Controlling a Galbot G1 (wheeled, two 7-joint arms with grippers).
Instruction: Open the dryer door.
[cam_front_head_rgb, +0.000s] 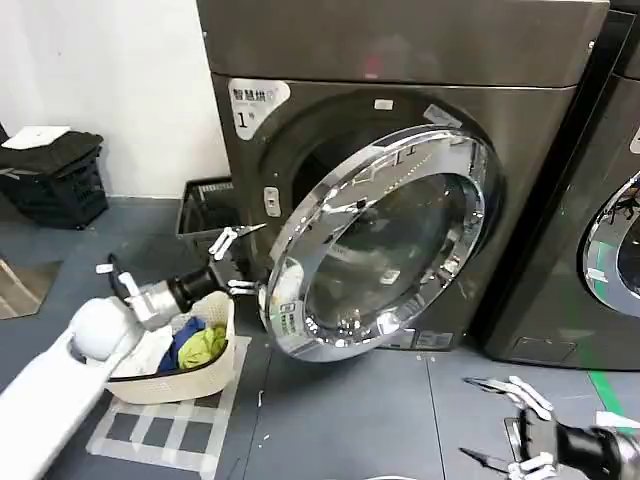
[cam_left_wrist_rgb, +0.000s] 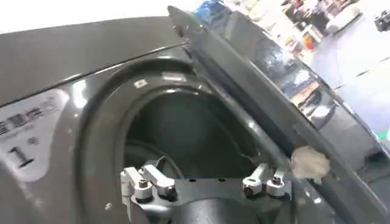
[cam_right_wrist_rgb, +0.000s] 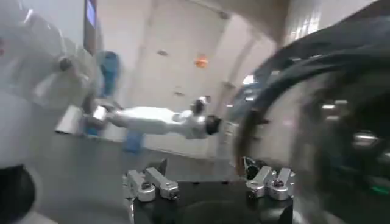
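The door (cam_front_head_rgb: 385, 245) is standing partly open, leaving a gap at its left edge — the drum opening (cam_front_head_rgb: 320, 165) is showing there, with a basket (cam_front_head_rgb: 175, 375) crowding the floor below-left.

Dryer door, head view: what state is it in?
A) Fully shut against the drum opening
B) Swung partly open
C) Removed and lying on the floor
B: the dryer door stands angled away from the dryer, with the dark drum opening showing behind its free edge near the left tool.
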